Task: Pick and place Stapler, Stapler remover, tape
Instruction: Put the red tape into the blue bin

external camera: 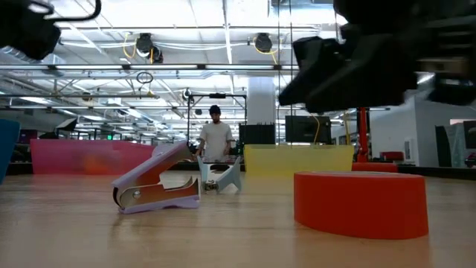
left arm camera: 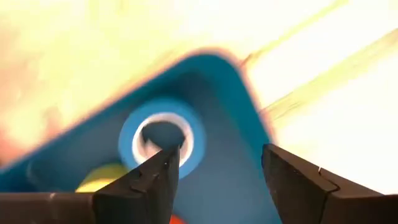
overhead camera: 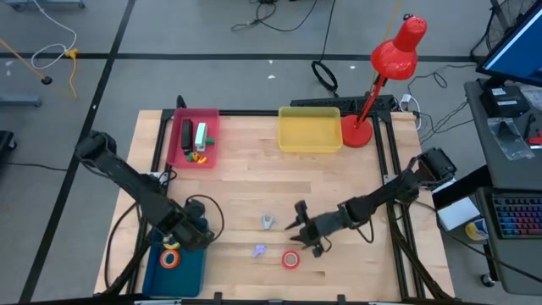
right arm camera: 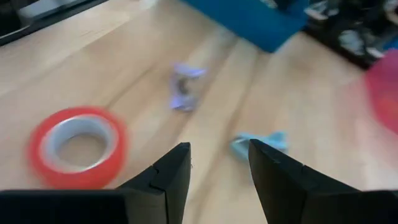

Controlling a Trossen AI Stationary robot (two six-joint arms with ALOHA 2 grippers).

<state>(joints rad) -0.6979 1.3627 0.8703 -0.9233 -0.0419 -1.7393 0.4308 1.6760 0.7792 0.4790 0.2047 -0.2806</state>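
Observation:
My left gripper (overhead camera: 190,230) hangs open over the blue tray (overhead camera: 196,269) at the table's near left. In its wrist view, my left gripper (left arm camera: 221,168) looks down on the blue tape roll (left arm camera: 163,138) lying flat in that tray, with the yellow roll (left arm camera: 102,177) beside it. An orange-red roll (overhead camera: 171,258) also lies there. My right gripper (overhead camera: 301,224) is open above the table's near middle. Close by on the wood lie the red tape roll (right arm camera: 78,146), a purple staple remover (right arm camera: 185,87) and a light-blue staple remover (right arm camera: 261,143). A dark stapler (overhead camera: 186,135) rests in the pink tray (overhead camera: 212,114).
A yellow tray (overhead camera: 310,130) and a red desk lamp (overhead camera: 385,76) stand at the far edge. Bare wood lies between the far trays and the removers. In the low view a person (external camera: 216,138) stands in the room beyond the table.

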